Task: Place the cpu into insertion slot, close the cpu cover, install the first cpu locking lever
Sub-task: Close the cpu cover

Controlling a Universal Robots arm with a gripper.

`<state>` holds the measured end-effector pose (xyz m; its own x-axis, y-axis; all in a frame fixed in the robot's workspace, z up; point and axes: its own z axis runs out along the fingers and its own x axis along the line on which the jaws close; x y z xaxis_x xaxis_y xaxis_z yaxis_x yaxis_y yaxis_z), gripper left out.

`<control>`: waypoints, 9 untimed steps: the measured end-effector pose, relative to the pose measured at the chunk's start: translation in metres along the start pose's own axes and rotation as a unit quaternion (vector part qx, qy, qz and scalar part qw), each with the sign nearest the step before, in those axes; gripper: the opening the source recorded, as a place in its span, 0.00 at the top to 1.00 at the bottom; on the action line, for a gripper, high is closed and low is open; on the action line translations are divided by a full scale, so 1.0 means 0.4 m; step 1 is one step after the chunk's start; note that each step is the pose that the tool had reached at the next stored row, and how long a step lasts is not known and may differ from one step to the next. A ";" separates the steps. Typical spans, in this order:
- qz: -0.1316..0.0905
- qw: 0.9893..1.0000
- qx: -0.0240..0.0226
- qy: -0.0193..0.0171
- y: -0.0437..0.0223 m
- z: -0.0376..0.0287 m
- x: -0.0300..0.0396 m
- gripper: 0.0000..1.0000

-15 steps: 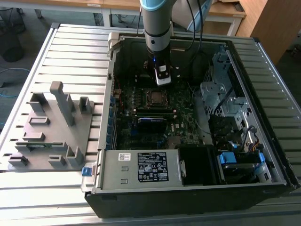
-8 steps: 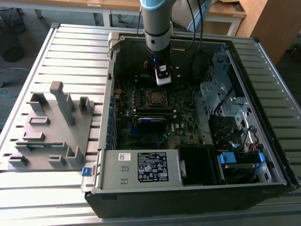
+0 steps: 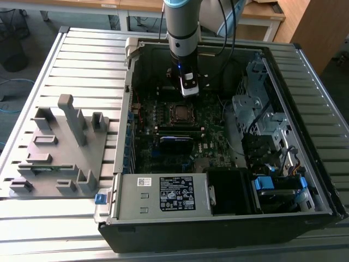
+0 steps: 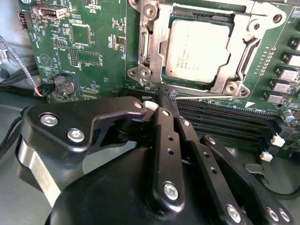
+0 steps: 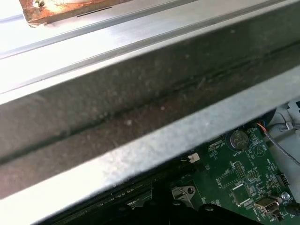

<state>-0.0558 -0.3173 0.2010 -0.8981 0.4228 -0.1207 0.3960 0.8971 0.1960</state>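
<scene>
The cpu (image 4: 199, 47) lies flat inside the insertion slot (image 4: 146, 51), its silver-grey top showing through the square window of the cpu cover (image 4: 243, 47). The cover appears to be folded down over the chip. A thin wire locking lever (image 4: 206, 97) runs along the socket edge nearest the memory slots (image 4: 220, 122).

Hazards, as judged from this position:
- The lever is thin and springy. A shallow grip at its hooked end is likely to let it slip free and snap away.
- If the lever misses its retaining tab, the cover is not clamped and the chip can sit loose.
- The tips work just above the motherboard (image 4: 93, 56), close to the memory slots. A downward overshoot could scrape components.

The gripper (image 4: 165, 96) stands over the socket corner, inside the computer case (image 3: 218, 229). The fingers (image 4: 165, 126) are drawn together, with no gap visible between the tips. The tips meet at the hooked end of the lever. Whether the wire is pinched between them or merely touched cannot be determined.
</scene>
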 end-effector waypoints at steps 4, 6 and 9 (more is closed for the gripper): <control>0.001 1.000 -0.001 0.000 0.000 -0.001 0.005 0.90; 0.001 1.000 -0.002 0.000 0.000 -0.002 0.010 0.90; 0.001 1.000 -0.003 0.000 0.000 -0.002 0.012 0.90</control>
<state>-0.0604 -0.3153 0.2011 -0.8972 0.4253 -0.1192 0.3975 0.8951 0.2021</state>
